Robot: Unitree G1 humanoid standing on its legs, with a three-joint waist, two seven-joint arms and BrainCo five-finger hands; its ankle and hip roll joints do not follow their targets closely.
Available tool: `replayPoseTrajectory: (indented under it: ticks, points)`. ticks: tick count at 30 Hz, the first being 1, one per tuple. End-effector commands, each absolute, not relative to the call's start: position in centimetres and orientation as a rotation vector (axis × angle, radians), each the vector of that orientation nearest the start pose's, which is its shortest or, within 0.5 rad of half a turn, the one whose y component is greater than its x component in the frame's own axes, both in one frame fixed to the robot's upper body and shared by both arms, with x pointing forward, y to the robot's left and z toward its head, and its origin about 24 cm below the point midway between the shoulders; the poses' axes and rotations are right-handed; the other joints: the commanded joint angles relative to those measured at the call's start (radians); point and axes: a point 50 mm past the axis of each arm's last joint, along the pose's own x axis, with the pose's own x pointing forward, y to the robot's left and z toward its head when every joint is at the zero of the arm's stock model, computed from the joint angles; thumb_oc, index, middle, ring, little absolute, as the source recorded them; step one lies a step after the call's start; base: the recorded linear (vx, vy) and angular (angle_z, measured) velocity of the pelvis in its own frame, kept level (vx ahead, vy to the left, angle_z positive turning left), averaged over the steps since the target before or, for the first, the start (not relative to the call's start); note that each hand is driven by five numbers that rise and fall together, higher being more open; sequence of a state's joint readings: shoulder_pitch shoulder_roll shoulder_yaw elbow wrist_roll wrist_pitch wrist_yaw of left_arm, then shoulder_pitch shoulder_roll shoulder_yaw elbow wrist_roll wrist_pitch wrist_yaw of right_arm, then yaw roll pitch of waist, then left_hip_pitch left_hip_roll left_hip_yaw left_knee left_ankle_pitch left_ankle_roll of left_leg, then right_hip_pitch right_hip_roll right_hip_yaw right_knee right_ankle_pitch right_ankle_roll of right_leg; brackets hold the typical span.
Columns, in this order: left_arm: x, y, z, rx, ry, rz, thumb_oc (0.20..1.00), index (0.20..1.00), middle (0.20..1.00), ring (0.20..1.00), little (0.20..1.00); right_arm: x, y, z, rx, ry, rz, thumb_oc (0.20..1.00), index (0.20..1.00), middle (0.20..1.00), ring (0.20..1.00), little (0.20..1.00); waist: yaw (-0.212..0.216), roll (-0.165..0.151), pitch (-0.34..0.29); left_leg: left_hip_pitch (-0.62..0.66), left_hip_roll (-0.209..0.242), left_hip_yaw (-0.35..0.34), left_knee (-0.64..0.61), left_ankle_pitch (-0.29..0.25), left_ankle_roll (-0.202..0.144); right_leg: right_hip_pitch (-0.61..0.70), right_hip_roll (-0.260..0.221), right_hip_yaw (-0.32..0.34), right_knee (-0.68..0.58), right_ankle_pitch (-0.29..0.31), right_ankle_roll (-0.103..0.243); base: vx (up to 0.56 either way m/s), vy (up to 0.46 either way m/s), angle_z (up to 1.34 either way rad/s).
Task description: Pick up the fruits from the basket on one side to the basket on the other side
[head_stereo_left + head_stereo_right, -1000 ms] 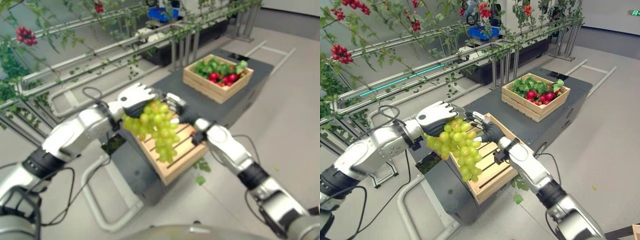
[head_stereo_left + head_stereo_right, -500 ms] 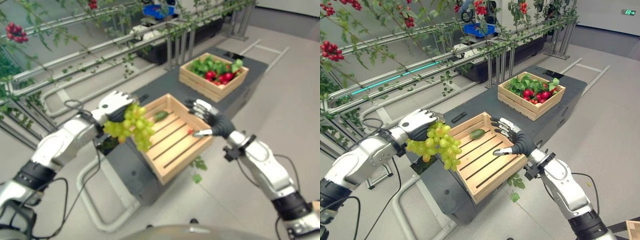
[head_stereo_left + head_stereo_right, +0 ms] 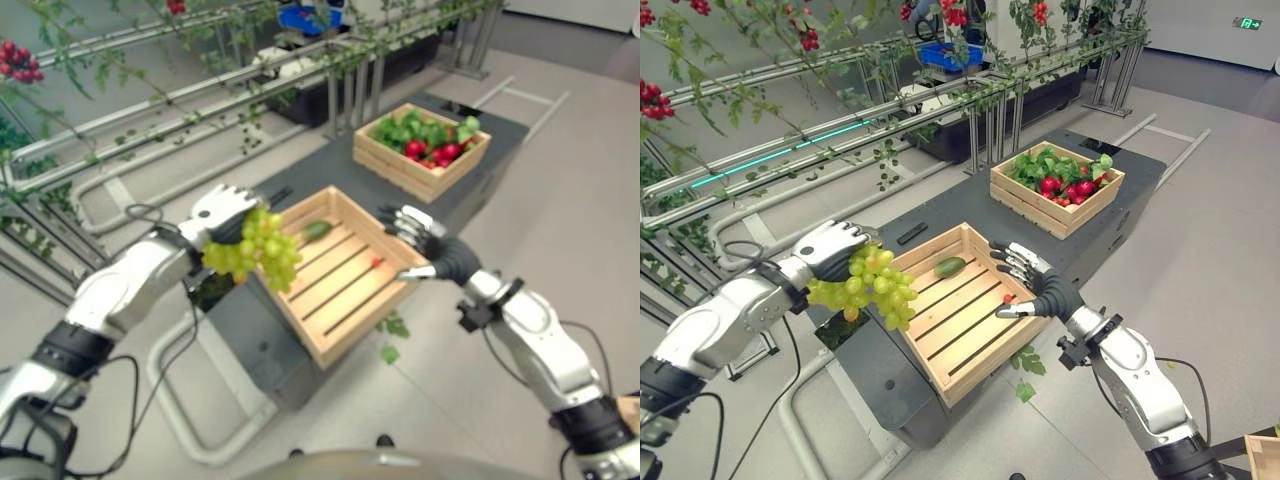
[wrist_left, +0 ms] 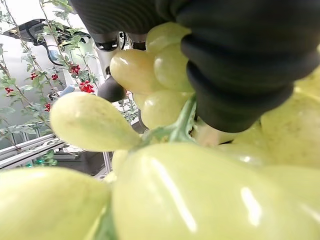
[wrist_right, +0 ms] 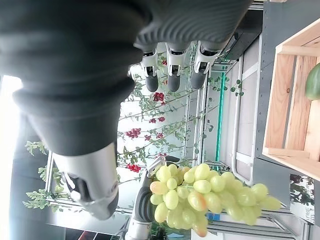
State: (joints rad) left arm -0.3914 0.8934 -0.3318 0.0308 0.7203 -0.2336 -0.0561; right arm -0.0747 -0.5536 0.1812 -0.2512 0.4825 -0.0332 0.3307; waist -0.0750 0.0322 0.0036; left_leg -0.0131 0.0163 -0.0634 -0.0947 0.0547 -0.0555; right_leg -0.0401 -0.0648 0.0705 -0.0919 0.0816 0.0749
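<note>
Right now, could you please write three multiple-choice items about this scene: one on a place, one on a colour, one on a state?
1. Where is the bunch of green grapes?
A. in the far crate
B. in the left robot hand, beside the near crate
C. on the floor

2. What colour is the oval fruit lying in the near wooden slatted crate?
A. green
B. yellow
C. purple

3. How is the right robot hand?
A. shut on grapes
B. shut on the crate's rim
C. open, holding nothing

Key: 1 B, the left robot hand grips the bunch of green grapes off the crate's left side. 2 A, the oval fruit in the near wooden slatted crate is green. 3 C, the right robot hand has its fingers spread.
</note>
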Motion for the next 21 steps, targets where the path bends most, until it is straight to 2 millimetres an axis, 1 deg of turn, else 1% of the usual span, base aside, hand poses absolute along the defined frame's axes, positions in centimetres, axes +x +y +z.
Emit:
replayPoseTrajectory:
  ticks: [1, 2, 3, 5, 7, 8, 10, 15, 16, 21]
  points:
    - [32.1, 20.1, 19.7, 1.668, -0.578, -0.177, 0.200, 0.200, 0.200, 0.200, 0.200, 25.2, -14.2, 15.5, -0.120, -0.449, 0.639, 1.000, 1.000, 1.000, 1.000, 1.000, -0.010, -0.013, -0.052, 0.051, -0.064, 0.024, 0.045, -0.185, 0.044, 0.004, -0.009, 0.032, 0.021, -0.097, 0.050, 0.00, 0.000, 0.00]
    - [32.2, 19.8, 19.8, 1.659, -0.590, -0.177, 0.200, 0.200, 0.200, 0.200, 0.200, 25.3, -13.6, 15.6, -0.132, -0.457, 0.645, 1.000, 1.000, 1.000, 1.000, 1.000, -0.008, -0.011, -0.053, 0.051, -0.064, 0.023, 0.045, -0.184, 0.044, 0.004, -0.009, 0.032, 0.021, -0.097, 0.049, 0.00, 0.000, 0.00]
    - [32.2, 19.8, 19.8, 1.660, -0.590, -0.175, 0.200, 0.200, 0.200, 0.200, 0.200, 25.4, -13.5, 15.6, -0.132, -0.459, 0.645, 1.000, 1.000, 1.000, 1.000, 1.000, -0.008, -0.012, -0.052, 0.051, -0.064, 0.024, 0.045, -0.184, 0.044, 0.004, -0.009, 0.033, 0.021, -0.097, 0.049, 0.00, 0.000, 0.00]
    - [32.7, 18.4, 20.8, 1.637, -0.646, -0.174, 0.200, 0.200, 0.200, 0.200, 0.200, 25.8, -11.2, 15.4, -0.135, -0.451, 0.712, 1.000, 1.000, 1.000, 1.000, 1.000, -0.003, -0.007, -0.050, 0.049, -0.064, 0.024, 0.044, -0.181, 0.044, 0.003, -0.009, 0.031, 0.022, -0.096, 0.048, 0.00, 0.000, 0.00]
    - [32.7, 18.4, 20.8, 1.638, -0.647, -0.174, 0.200, 0.200, 0.200, 0.200, 0.200, 25.9, -11.1, 15.4, -0.135, -0.453, 0.711, 1.000, 1.000, 1.000, 1.000, 1.000, -0.004, -0.007, -0.049, 0.049, -0.064, 0.024, 0.044, -0.181, 0.044, 0.003, -0.009, 0.031, 0.022, -0.096, 0.048, 0.00, 0.000, 0.00]
    - [32.7, 17.9, 20.9, 1.625, -0.667, -0.180, 0.200, 0.200, 0.200, 0.200, 0.200, 25.8, -10.1, 15.4, -0.133, -0.452, 0.752, 1.000, 1.000, 1.000, 1.000, 1.000, 0.000, -0.006, -0.047, 0.048, -0.064, 0.022, 0.045, -0.181, 0.044, 0.002, -0.010, 0.029, 0.022, -0.095, 0.047, 0.00, 0.000, 0.00]
    - [32.8, 17.3, 21.0, 1.610, -0.685, -0.187, 0.200, 0.200, 0.200, 0.200, 0.200, 25.8, -9.0, 15.8, -0.113, -0.470, 0.794, 1.000, 1.000, 1.000, 1.000, 1.000, 0.001, -0.006, -0.046, 0.047, -0.065, 0.021, 0.045, -0.180, 0.044, 0.001, -0.010, 0.030, 0.022, -0.094, 0.046, 0.00, 0.000, 0.00]
    - [33.0, 16.7, 20.7, 1.589, -0.690, -0.197, 0.200, 0.200, 0.200, 0.200, 0.200, 25.8, -7.5, 16.2, -0.104, -0.493, 0.840, 1.000, 1.000, 1.000, 1.000, 1.000, 0.005, -0.005, -0.044, 0.047, -0.065, 0.017, 0.045, -0.178, 0.044, 0.003, -0.011, 0.028, 0.021, -0.094, 0.044, 0.00, 0.000, 0.00]
    - [33.0, 16.4, 20.7, 1.578, -0.697, -0.202, 0.200, 0.200, 0.200, 0.200, 0.200, 25.8, -6.8, 16.3, -0.100, -0.495, 0.857, 1.000, 1.000, 1.000, 1.000, 1.000, 0.008, -0.004, -0.043, 0.046, -0.065, 0.017, 0.044, -0.177, 0.044, 0.003, -0.012, 0.028, 0.020, -0.093, 0.044, 0.00, 0.000, 0.00]
    - [32.9, 15.9, 20.8, 1.554, -0.717, -0.216, 0.200, 0.200, 0.200, 0.200, 0.200, 25.9, -6.0, 16.1, -0.096, -0.483, 0.880, 1.000, 1.000, 1.000, 1.000, 1.000, 0.014, -0.005, -0.040, 0.045, -0.065, 0.015, 0.043, -0.175, 0.043, 0.003, -0.012, 0.028, 0.021, -0.093, 0.043, 0.00, 0.000, 0.00]
